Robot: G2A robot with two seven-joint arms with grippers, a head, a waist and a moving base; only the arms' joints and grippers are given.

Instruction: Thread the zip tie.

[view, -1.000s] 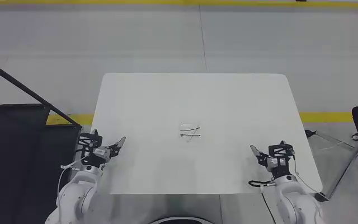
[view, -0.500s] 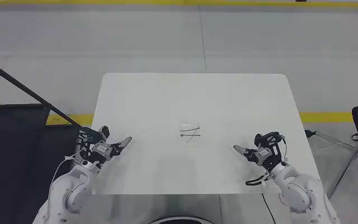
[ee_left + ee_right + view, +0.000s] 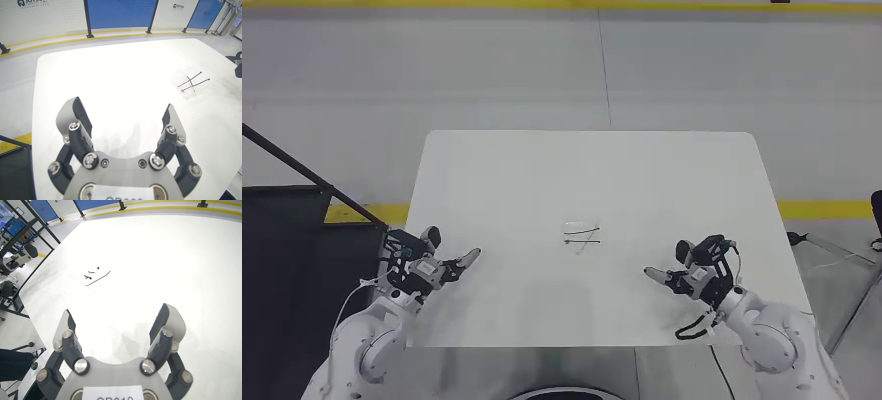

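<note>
Two thin black zip ties (image 3: 582, 236) lie side by side on a small clear sheet (image 3: 583, 225) near the middle of the white table (image 3: 542, 170). In the left wrist view the zip ties (image 3: 192, 81) rest on the clear sheet (image 3: 179, 74), well off from my left gripper (image 3: 122, 106), which is open with nothing in it. The right wrist view has the zip ties (image 3: 98, 276) far ahead of my right gripper (image 3: 117, 310), also open with bare pads. From above, the left gripper (image 3: 452, 248) hovers over the table's near left part and the right gripper (image 3: 667, 262) over its near right.
A black frame and panel (image 3: 282, 230) stand just off the table's left edge. Yellow floor lines (image 3: 832, 209) run beside the table. Wide bare tabletop lies between both grippers and the zip ties.
Both arms have come in over the table from its near corners. The right gripper travelled farther toward the middle. Both grippers stayed open, and the zip ties have not moved.
</note>
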